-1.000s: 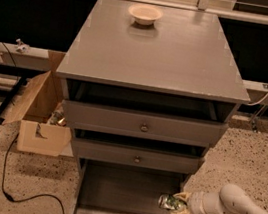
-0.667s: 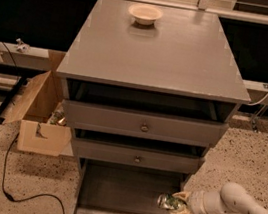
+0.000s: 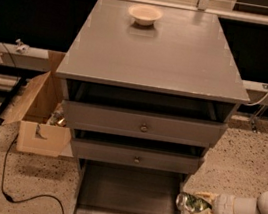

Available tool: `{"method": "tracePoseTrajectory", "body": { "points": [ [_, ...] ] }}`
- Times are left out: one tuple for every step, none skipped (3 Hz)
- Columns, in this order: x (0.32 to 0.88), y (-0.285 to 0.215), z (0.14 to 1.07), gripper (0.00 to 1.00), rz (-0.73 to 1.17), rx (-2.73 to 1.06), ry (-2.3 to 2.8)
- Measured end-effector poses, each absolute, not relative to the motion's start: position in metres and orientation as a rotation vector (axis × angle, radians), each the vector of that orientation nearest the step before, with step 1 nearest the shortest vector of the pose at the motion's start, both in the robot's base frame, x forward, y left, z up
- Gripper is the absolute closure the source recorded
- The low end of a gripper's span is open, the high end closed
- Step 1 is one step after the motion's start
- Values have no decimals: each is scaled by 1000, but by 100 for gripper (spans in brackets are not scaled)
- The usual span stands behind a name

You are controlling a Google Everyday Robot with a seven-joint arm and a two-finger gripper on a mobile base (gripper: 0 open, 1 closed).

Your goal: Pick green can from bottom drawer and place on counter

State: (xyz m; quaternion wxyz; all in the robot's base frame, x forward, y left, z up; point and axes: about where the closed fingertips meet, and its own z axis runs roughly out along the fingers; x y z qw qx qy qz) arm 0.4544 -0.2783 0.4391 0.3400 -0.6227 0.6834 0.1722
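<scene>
- Gripper (image 3: 195, 205): you will find it low in the camera view, at 3 o'clock from the bottom drawer (image 3: 128, 194). Its pale arm reaches in from the right edge of the frame.
- Grip state: the jaws are closed on the green can (image 3: 188, 202), one yellowish finger above it and one below.
- Green can, position: it sits in the jaws right at the drawer's right wall, on or just over the rim and not down on the grey floor. How far it is above the floor cannot be told from this angle.
- Green can, axis: it lies on its side with the long axis running roughly 9 to 3 o'clock, in line with the arm. A silver end faces 9 o'clock, towards the drawer's interior.
- Governing relation: the counter (image 3: 151, 61) lies at about 11 o'clock from the gripper, well apart and up the frame. The fronts of the two upper drawers (image 3: 143, 126) stand between them (both project a little from the cabinet).
- Judgement: the pick looks made and placement is not yet done. Your path should rise clear of the drawer fronts before you swing in over the top.
- Placement note: a bowl (image 3: 145, 14) stands on the counter at the 12 o'clock edge, so the near half looks the safer ground.
</scene>
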Motion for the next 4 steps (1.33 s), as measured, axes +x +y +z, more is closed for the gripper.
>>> {"method": "tracePoseTrajectory", "body": {
  "points": [
    [438, -311, 521, 100, 351, -1608, 1714],
    [422, -330, 591, 100, 308, -1600, 1638],
    [422, -330, 591, 100, 308, -1600, 1638],
    [446, -304, 608, 100, 348, -1678, 1543]
  ]
}}
